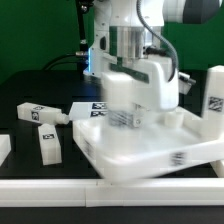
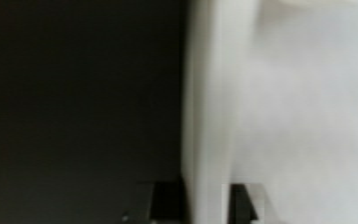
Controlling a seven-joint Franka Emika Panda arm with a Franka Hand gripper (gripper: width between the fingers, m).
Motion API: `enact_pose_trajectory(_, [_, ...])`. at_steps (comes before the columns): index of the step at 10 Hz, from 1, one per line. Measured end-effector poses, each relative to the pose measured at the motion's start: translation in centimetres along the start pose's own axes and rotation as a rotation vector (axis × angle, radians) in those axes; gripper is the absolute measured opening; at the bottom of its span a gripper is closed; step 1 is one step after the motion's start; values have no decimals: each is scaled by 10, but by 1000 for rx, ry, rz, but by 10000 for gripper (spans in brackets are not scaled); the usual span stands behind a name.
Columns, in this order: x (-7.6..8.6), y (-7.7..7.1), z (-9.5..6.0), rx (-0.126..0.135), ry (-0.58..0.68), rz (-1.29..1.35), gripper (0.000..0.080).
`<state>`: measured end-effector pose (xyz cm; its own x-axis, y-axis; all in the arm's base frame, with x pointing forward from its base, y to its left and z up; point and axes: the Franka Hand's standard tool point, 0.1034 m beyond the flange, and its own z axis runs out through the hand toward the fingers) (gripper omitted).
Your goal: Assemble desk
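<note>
Operator: Gripper (image 1: 122,118) state?
Technician: Closed on tabletop (image 1: 150,150) rim, one fingertip (image 2: 160,200) each side.
Operator: Tabletop location?
Technician: Above black table (image 1: 70,168), in gripper; loose legs (image 1: 38,113) toward exterior view's left.

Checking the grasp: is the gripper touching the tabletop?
Touching: the wrist view shows the tabletop rim pinched between both fingertips of the gripper, with no gap visible.

Bright light bleaches the white tabletop (image 1: 135,150) almost featureless against the dark table (image 1: 40,90), the exterior view is soft, and the wrist view is heavily blurred, half black, half glaring white.
</note>
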<state>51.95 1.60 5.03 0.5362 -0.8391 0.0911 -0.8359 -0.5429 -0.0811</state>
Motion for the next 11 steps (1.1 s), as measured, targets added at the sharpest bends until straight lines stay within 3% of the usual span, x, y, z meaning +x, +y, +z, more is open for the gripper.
enact_pose_trajectory(4, [-3,5,7,-11,11,-278,59])
enact_pose_trajectory(6, [4,-22,-2,4,36,-620,59])
enact_pose_trajectory(11, [4,-21,4,-12,50,-978,57])
